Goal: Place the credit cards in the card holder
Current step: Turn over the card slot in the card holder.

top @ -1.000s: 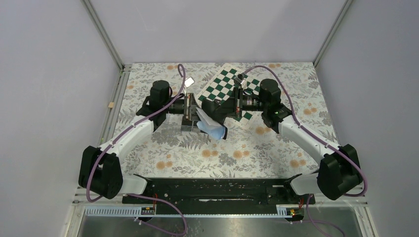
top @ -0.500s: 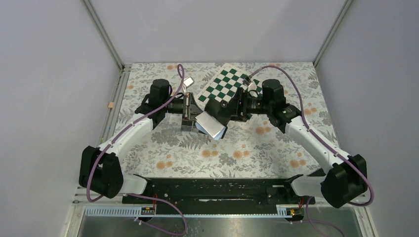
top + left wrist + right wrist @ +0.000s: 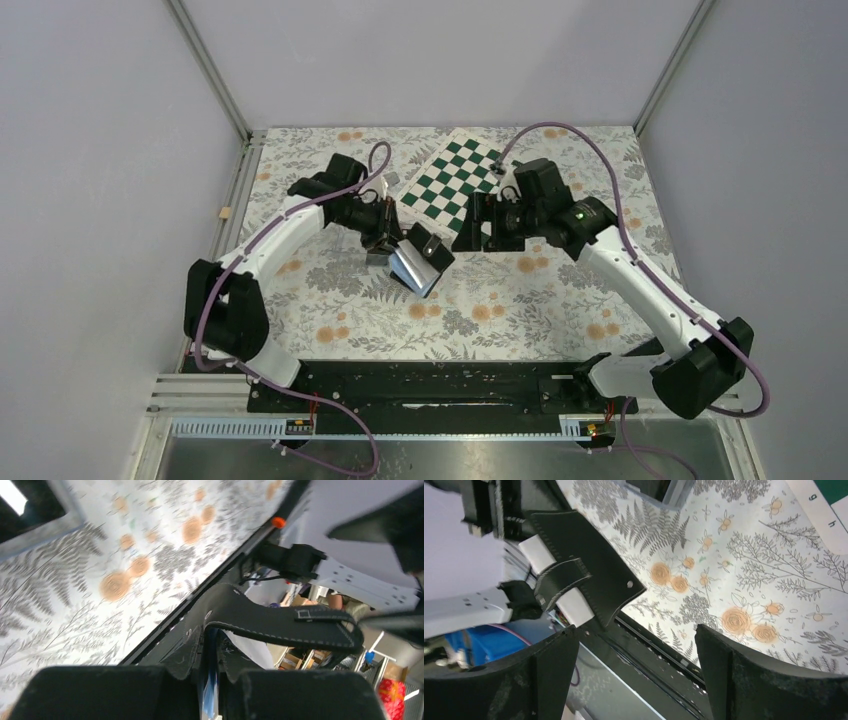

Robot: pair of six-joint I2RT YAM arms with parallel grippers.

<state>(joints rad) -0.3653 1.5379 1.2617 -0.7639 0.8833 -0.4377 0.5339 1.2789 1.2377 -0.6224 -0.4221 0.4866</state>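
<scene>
The black card holder (image 3: 428, 250) hangs above the table's middle, with my left gripper (image 3: 392, 238) shut on its left edge. Pale credit cards (image 3: 408, 268) lie tucked in it. In the left wrist view the holder's stitched flap (image 3: 280, 622) arches over my fingers, and a blue card edge (image 3: 210, 690) runs down between them at my left gripper (image 3: 212, 680). My right gripper (image 3: 468, 224) stands open just to the holder's right, apart from it. The right wrist view shows the holder (image 3: 594, 565) with pale card ends (image 3: 574, 607) poking out beyond my open right gripper (image 3: 639, 645).
A green-and-white checkered board (image 3: 455, 178) lies at the back, behind the right gripper. A clear plastic box (image 3: 377, 256) stands under the left gripper, its corner (image 3: 659, 492) also in the right wrist view. The black base rail (image 3: 440, 380) runs along the near edge.
My right gripper has opened, let go at the holder and drawn back to the right. The left arm has swung, turning the holder and its cards to a new tilt.
</scene>
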